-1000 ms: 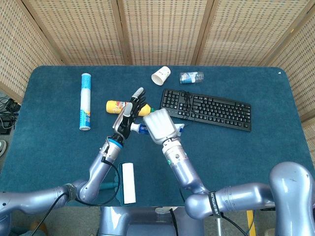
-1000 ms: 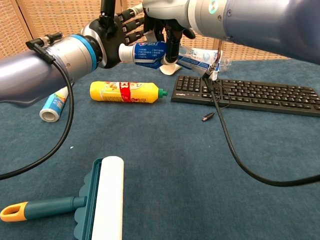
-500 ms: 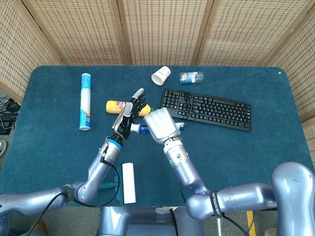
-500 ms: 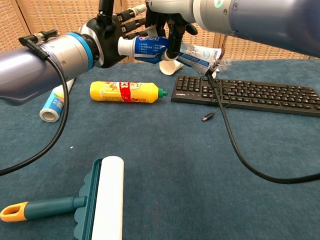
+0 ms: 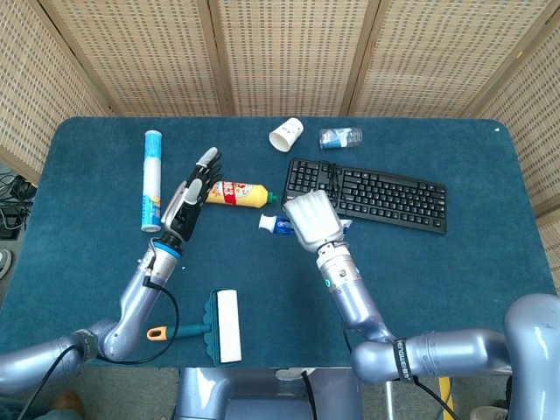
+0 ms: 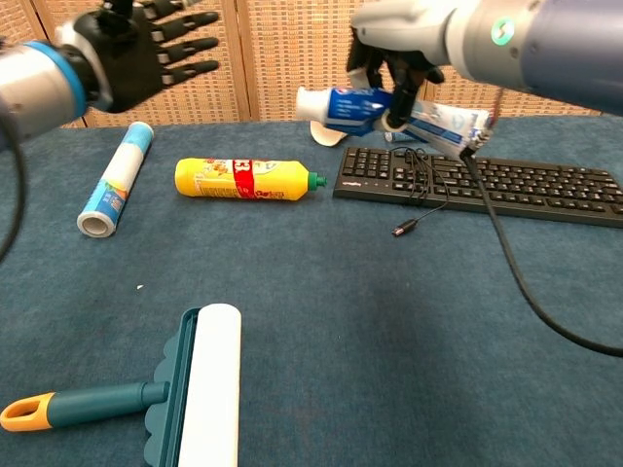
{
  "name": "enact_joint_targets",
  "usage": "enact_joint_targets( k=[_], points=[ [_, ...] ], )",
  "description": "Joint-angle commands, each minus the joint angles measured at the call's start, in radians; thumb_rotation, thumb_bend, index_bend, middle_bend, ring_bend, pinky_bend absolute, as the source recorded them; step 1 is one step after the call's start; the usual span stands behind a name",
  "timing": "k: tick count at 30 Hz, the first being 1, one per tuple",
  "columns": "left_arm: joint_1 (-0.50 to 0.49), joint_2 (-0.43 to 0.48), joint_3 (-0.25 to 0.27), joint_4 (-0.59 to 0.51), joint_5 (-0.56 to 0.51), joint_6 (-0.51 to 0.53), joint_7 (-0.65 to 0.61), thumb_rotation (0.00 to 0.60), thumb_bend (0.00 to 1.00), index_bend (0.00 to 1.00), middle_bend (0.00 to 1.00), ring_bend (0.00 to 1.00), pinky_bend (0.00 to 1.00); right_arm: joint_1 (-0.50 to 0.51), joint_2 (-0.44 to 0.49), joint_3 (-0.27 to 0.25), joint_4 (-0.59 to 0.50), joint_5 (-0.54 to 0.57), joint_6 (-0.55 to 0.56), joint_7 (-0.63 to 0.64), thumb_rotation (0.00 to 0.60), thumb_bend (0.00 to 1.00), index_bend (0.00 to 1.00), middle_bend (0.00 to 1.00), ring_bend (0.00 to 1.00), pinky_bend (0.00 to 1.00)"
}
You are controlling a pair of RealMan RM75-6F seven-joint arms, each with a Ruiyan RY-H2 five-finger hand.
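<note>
My right hand (image 5: 313, 219) (image 6: 399, 49) grips a blue and white toothpaste tube (image 6: 384, 105) (image 5: 278, 225), held in the air with its white cap end pointing left, above the left end of the black keyboard (image 5: 367, 192) (image 6: 477, 180). My left hand (image 5: 191, 197) (image 6: 131, 53) hangs open with fingers spread, apart from the tube, above the table between the white and blue cylinder (image 5: 152, 179) (image 6: 115, 190) and the yellow bottle (image 5: 234, 192) (image 6: 243, 179). It holds nothing.
A lint roller (image 5: 226, 325) (image 6: 200, 389) with a teal and orange handle lies near the front edge. A tipped white paper cup (image 5: 286, 135) and a crumpled clear plastic bottle (image 5: 340, 137) lie at the back. The keyboard's cable (image 6: 414, 209) trails onto the blue cloth (image 5: 437, 271).
My left hand has moved away from the toothpaste tube and swung left, still open. My right hand, keeping the tube, has shifted right toward the keyboard.
</note>
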Motion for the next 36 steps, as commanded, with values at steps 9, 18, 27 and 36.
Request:
enact_joint_targets(
  k=[9,18,27,36],
  points=[
    [0.15,0.229,0.2,0.105,0.148,0.103,0.358,0.359,0.0,0.0,0.0,0.0,0.0,-0.103,-0.032,-0.179,0.113,-0.134,-0.088,0.038,0.6,0.67,0.73,0.73,0.64,0.8],
    [0.218,0.239,0.252,0.131,0.173,0.214,0.458,0.423,0.0,0.0,0.0,0.0,0.0,-0.126,-0.135,-0.198,0.207,-0.144,-0.12,0.021,0.6,0.67,0.72,0.73,0.64,0.8],
    [0.257,0.242,0.277,0.134,0.187,0.268,0.487,0.436,0.0,0.0,0.0,0.0,0.0,-0.15,-0.164,-0.172,0.223,-0.107,-0.164,0.05,0.6,0.03,0.12,0.24,0.2,0.5],
    [0.303,0.26,0.305,0.13,0.218,0.347,0.565,0.514,0.0,0.0,0.0,0.0,0.0,-0.215,-0.074,-0.136,0.115,-0.196,-0.127,0.179,0.6,0.0,0.0,0.02,0.0,0.19]
  ],
)
